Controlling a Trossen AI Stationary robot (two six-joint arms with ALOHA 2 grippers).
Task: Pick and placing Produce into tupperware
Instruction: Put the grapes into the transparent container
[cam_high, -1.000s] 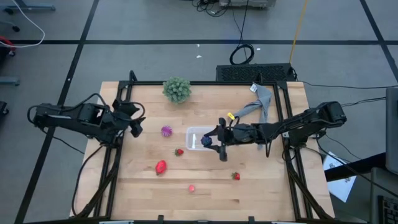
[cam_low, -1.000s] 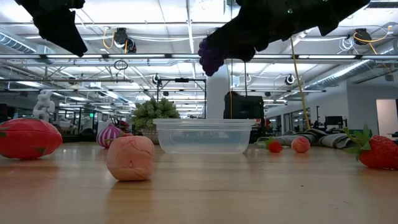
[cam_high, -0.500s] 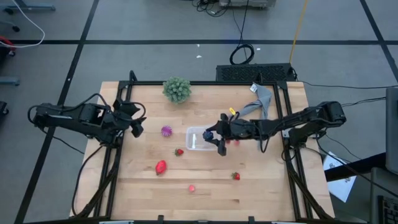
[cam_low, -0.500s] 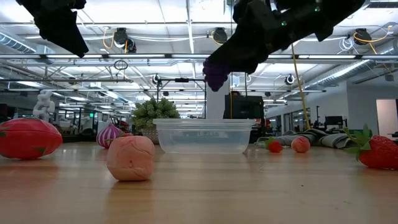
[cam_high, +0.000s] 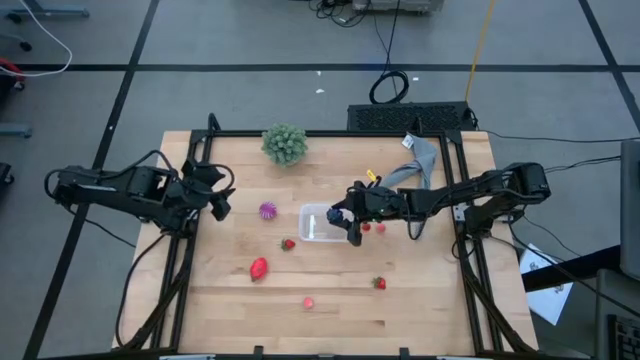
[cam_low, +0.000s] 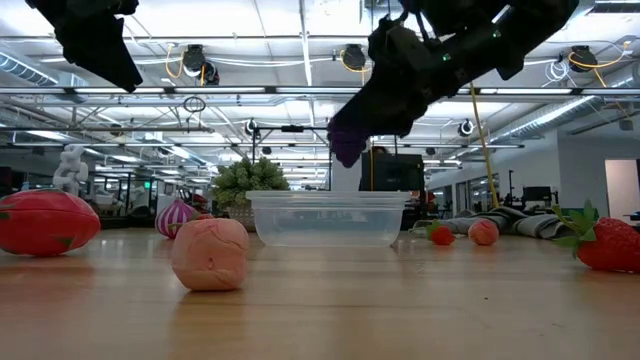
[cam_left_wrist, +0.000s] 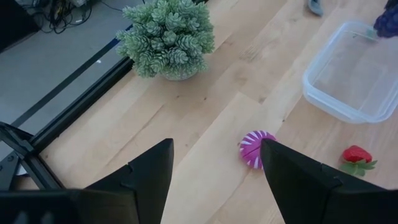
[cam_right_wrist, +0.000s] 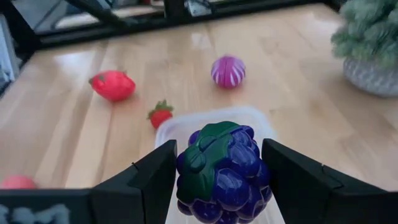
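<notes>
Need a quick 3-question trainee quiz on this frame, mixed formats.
1. True or false: the clear plastic rectangular container already holds fruit.
2. The right end effector holds: A) red strawberry B) dark purple grape cluster C) striped magenta ball
3. Fill in: the left end effector, parked at the table's left edge, is ____.

Key: 1 false, it looks empty; 2 B, held above the container; 3 open, empty, looking toward the striped magenta ball.
</notes>
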